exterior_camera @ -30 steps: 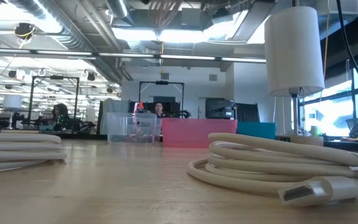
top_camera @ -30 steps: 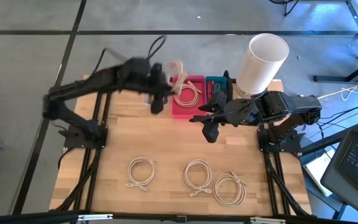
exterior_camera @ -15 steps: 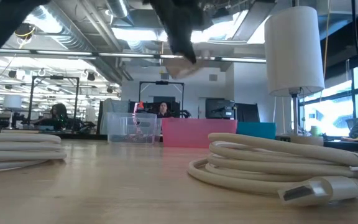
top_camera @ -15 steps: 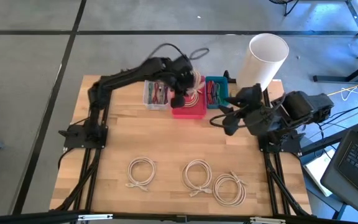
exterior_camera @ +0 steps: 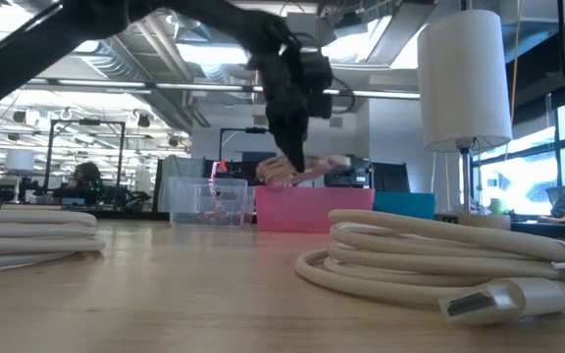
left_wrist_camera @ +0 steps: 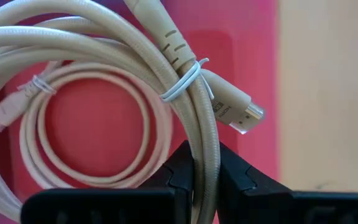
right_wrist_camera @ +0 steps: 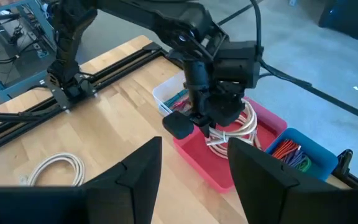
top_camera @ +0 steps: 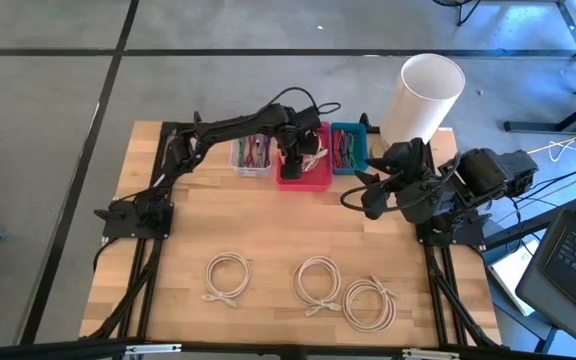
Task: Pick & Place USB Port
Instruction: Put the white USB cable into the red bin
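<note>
My left gripper (top_camera: 293, 160) hangs over the pink bin (top_camera: 305, 180) at the table's far edge, shut on a coiled beige USB cable (left_wrist_camera: 104, 74). The coil has a white tie and a flat metal plug (left_wrist_camera: 248, 118). In the low view the coil (exterior_camera: 302, 172) shows just above the bin's rim (exterior_camera: 312, 201). A second pale coil (left_wrist_camera: 86, 134) lies on the bin's floor beneath it. My right gripper (top_camera: 363, 195) hovers open at the table's right, facing the bin, with nothing between its fingers (right_wrist_camera: 142, 168). My left gripper pinches a bundle of the coil's strands (left_wrist_camera: 205, 146) between its two fingers, just below the white tie and beside the plug. The fingers come from above, pointing steeply down. The coil hangs over the pink bin; whether it touches the bin's floor I cannot tell.
A clear bin (top_camera: 252, 153) and a blue bin (top_camera: 346, 148) flank the pink one. A white cylinder (top_camera: 423, 95) stands at the far right. Three more cable coils (top_camera: 228, 275), (top_camera: 318, 280), (top_camera: 370, 303) lie on the wooden table near its front edge.
My left gripper has carried the coil toward the table's right and down, from high above the far left of the bins to just over the pink bin, tipping to point steeply down. My right gripper has drawn back toward the right edge and turned.
</note>
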You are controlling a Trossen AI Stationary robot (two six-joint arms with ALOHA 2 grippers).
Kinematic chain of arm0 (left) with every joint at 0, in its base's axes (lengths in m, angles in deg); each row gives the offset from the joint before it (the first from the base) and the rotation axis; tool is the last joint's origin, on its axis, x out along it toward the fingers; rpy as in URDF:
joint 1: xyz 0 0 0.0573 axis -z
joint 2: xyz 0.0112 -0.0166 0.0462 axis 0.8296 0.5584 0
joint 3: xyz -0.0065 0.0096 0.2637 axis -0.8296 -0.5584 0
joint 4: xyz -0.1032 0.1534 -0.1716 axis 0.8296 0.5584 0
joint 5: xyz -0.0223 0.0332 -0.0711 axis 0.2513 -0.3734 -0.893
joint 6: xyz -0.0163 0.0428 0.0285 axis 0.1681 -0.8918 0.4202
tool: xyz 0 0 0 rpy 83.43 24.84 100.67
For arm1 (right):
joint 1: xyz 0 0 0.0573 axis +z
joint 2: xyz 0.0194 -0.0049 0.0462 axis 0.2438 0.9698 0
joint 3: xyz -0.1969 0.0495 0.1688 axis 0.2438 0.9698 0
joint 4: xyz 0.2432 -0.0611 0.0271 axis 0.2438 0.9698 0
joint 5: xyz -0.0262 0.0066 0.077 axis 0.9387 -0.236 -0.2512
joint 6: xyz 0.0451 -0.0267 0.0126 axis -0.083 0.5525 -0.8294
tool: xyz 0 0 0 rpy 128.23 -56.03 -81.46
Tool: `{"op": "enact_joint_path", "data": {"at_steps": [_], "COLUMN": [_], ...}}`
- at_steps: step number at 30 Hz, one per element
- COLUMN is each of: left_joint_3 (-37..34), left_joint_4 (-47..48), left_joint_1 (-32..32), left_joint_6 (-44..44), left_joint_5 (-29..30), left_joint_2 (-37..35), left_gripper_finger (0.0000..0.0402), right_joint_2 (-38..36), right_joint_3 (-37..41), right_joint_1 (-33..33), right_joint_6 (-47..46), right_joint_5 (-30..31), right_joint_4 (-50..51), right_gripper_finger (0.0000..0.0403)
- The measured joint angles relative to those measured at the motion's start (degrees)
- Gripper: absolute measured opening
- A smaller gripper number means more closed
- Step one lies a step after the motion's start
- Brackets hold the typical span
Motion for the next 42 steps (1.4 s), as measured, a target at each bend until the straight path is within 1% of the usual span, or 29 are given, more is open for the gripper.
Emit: {"op": "enact_joint_path", "data": {"at_steps": [3, 6, 13, 15, 19, 22, 25, 30, 33, 38, 42], "left_joint_3": [0.02, 0.00, 0.02, 0.02, 0.07, 0.31, 0.35, 0.35, 0.35, 0.35, 0.33], "left_joint_4": [-0.12, -0.41, -3.31, -4.83, -7.67, -7.80, -7.71, -7.54, -7.56, -7.10, -4.59], "left_joint_1": [-1.52, -3.18, -5.89, -6.27, -5.90, -5.48, -5.36, -5.42, -5.42, -5.44, -5.47], "left_joint_6": [-0.58, -0.86, 0.06, 0.75, 1.55, 0.45, 0.49, 1.02, 2.33, 5.50, 5.21], "left_joint_5": [-0.74, -4.62, -7.68, -10.00, -9.75, -8.92, -6.59, -6.59, -6.07, -0.53, 0.01], "left_joint_2": [2.04, 4.27, 7.83, 8.35, 9.78, 9.81, 9.75, 9.75, 9.75, 9.72, 8.47], "left_gripper_finger": [0.0026, 0.0026, 0.0026, 0.0026, 0.0026, 0.0026, 0.0026, 0.0028, 0.0062, 0.0137, 0.0177], "right_joint_2": [0.00, 0.00, 0.00, 0.00, 0.00, 0.00, 0.00, 0.00, 0.00, 0.00, 0.00], "right_joint_3": [0.00, 0.00, -0.02, -0.02, -0.02, -0.02, -0.02, -0.02, -0.02, -0.02, -0.02], "right_joint_1": [0.00, 0.00, 0.00, -0.02, -0.17, -0.17, -0.17, -0.17, -0.17, -0.17, -0.17], "right_joint_6": [-0.01, -0.02, 0.13, 0.13, 0.13, 0.14, 0.13, 0.12, 0.11, 0.11, 0.13], "right_joint_5": [0.00, 0.00, 0.02, 0.30, 1.05, 1.05, 1.05, 1.03, 1.02, 0.90, 0.85], "right_joint_4": [0.68, 0.85, 0.90, 1.02, 1.16, 1.19, 1.25, 1.27, 1.28, 1.29, 1.30], "right_gripper_finger": [0.0186, 0.0186, 0.0186, 0.0186, 0.0186, 0.0186, 0.0186, 0.0186, 0.0186, 0.0186, 0.0186]}}
